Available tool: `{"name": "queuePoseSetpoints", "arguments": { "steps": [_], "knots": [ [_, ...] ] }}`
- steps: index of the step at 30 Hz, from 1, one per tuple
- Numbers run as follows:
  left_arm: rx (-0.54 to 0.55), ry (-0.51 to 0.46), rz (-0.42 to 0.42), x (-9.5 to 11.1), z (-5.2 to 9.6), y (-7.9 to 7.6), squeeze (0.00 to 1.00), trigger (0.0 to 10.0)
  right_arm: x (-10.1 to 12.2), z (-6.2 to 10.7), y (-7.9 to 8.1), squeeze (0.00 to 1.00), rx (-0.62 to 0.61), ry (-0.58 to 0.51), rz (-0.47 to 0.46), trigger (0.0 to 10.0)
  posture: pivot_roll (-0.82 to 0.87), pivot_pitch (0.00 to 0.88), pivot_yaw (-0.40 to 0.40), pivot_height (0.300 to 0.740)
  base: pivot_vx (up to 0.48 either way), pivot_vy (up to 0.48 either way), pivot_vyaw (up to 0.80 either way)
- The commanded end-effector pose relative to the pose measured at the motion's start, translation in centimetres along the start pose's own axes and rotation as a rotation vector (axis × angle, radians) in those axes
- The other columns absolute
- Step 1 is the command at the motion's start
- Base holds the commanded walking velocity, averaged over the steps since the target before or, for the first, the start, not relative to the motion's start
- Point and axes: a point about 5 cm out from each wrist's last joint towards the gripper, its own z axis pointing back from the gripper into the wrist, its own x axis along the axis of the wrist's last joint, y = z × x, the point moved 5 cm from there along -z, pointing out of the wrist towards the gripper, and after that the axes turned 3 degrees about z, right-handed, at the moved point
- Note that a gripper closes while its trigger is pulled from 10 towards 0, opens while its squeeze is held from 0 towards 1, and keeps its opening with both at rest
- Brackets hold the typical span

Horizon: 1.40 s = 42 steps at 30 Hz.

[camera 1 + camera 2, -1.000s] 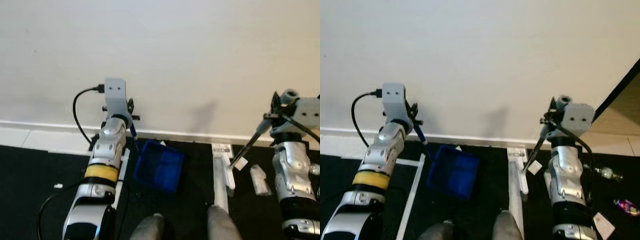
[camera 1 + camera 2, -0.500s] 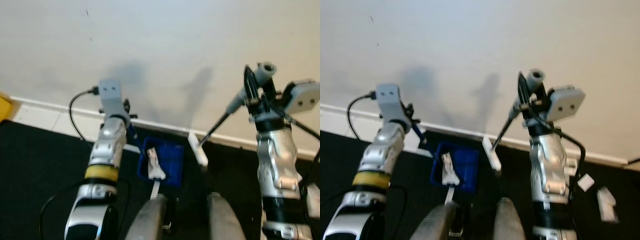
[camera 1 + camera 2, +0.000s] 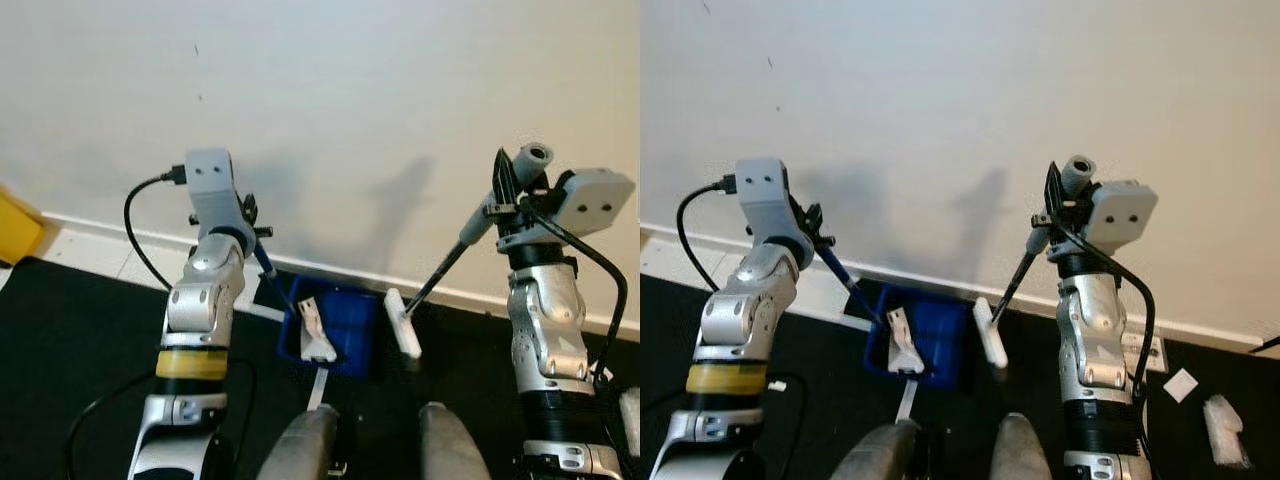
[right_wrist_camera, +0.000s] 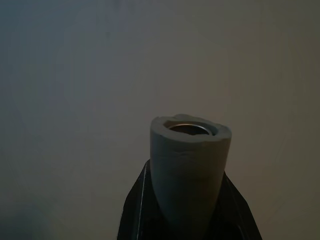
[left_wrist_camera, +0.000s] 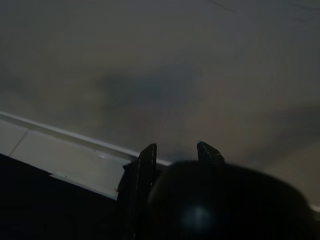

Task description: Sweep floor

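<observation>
Since one second earlier, a crumpled white scrap point(image 3: 316, 332) has come to lie in the blue dustpan point(image 3: 340, 326), and the broom head point(image 3: 403, 322) has lifted beside it. Left end effector point(image 3: 250, 213) is closed on the dustpan's blue handle point(image 3: 270, 276); right end effector point(image 3: 508, 185) is clamped around the grey broom handle point(image 4: 189, 170). Dustpan rests on black floor point(image 3: 70, 340) by the baseboard point(image 3: 120, 232).
</observation>
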Motion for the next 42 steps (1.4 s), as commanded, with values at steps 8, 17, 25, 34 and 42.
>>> {"name": "queuePoseSetpoints", "arguments": {
  "steps": [8,17,25,34,42],
  "knots": [
    [0.008,0.056,-0.013,-1.7,-0.5,0.0,0.0,10.0,0.0,0.0,0.3,0.0,-0.002,-0.018,0.008,10.0,-0.09,0.038,0.083,0.74,0.0,0.0,0.0],
    [0.014,0.058,-0.033,-1.7,-0.6,0.1,0.0,10.0,-0.9,0.3,0.1,0.0,-0.021,0.009,0.018,10.0,-0.09,0.037,0.089,0.74,0.0,0.0,0.0],
    [0.022,0.057,-0.036,-1.8,-0.6,0.3,0.0,10.0,-1.3,0.2,-0.5,0.0,-0.054,0.022,0.0,10.0,-0.08,0.047,0.087,0.74,0.0,0.0,0.58],
    [0.031,0.053,-0.043,-1.7,-0.5,0.6,0.0,10.0,-1.5,0.3,-0.5,0.0,-0.061,0.027,-0.012,10.0,-0.08,0.055,0.09,0.74,0.0,0.0,0.8],
    [0.026,0.05,-0.05,-1.6,-0.5,0.5,0.0,10.0,-1.6,0.4,-0.6,0.0,-0.067,0.03,-0.014,10.0,-0.08,0.059,0.093,0.74,0.0,0.0,0.8]
  ]
}}
